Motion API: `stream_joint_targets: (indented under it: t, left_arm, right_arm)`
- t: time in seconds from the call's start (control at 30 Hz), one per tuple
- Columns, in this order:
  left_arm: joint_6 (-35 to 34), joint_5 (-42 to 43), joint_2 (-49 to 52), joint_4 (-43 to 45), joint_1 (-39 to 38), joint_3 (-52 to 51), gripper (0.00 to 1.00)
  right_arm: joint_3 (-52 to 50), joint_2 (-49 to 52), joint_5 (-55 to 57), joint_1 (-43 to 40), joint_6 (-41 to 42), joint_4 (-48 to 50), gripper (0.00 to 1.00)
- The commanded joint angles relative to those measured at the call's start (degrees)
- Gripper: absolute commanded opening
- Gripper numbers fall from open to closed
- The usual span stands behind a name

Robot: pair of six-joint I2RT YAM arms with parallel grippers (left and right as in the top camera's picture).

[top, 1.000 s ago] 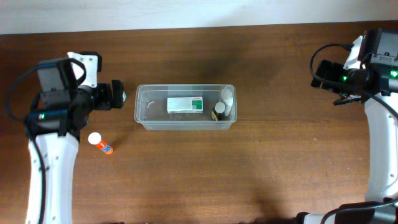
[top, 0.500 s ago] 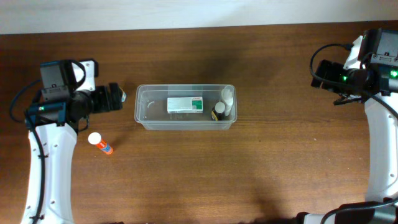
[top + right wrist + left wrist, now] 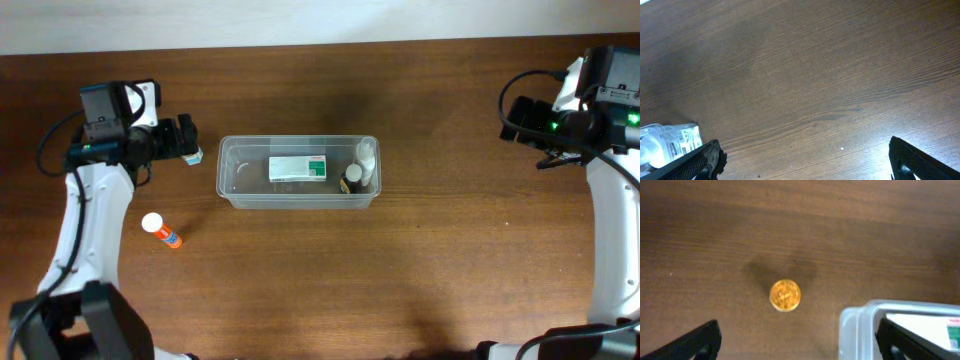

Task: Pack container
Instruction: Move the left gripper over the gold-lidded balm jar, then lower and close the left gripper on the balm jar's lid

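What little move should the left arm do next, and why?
Probably lower the left gripper toward the small gold round thing. Its jaws are open and empty. In the left wrist view that thing sits on the table, roughly centred ahead of them, just outside the container, which already holds a white-and-green box. A glue stick also lies outside.

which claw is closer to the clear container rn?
Left. The left claw sits just off the container's left end; the right claw is well away, past its right end.
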Motion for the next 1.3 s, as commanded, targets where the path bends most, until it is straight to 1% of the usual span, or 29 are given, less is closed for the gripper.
stream_joint_targets:
  t: [0.0,0.13,0.47,0.67,0.9,1.17,1.27]
  left_arm:
    - [-0.4,-0.2,3.0,2.7,0.2,0.8,0.99]
    - [-0.4,-0.9,5.5,6.0,0.2,0.8,0.99]
    - [-0.3,-2.2,12.2,8.9,0.2,0.8,0.99]
    - [0.6,-2.2,14.5,11.7,0.1,0.8,0.99]
    - [3.8,-2.2,17.7,13.2,-0.8,0.8,0.99]
    - [4.0,-2.6,20.1,13.6,-1.6,0.8,0.99]
    - [4.0,-2.6,20.3,13.6,-1.6,0.8,0.97]
  right_arm:
    - [0.2,0.0,0.5,-0.3,0.5,0.2,0.99]
    - [0.2,0.0,0.5,-0.3,0.5,0.2,0.98]
    - [0.2,0.0,0.5,-0.3,0.5,0.2,0.99]
    - [0.2,0.0,0.5,-0.3,0.5,0.2,0.98]
    - [0.2,0.0,0.5,-0.3,0.5,0.2,0.98]
    - [0.2,0.0,0.5,-0.3,0.4,0.2,0.98]
    - [0.2,0.0,0.5,-0.3,0.5,0.2,0.98]
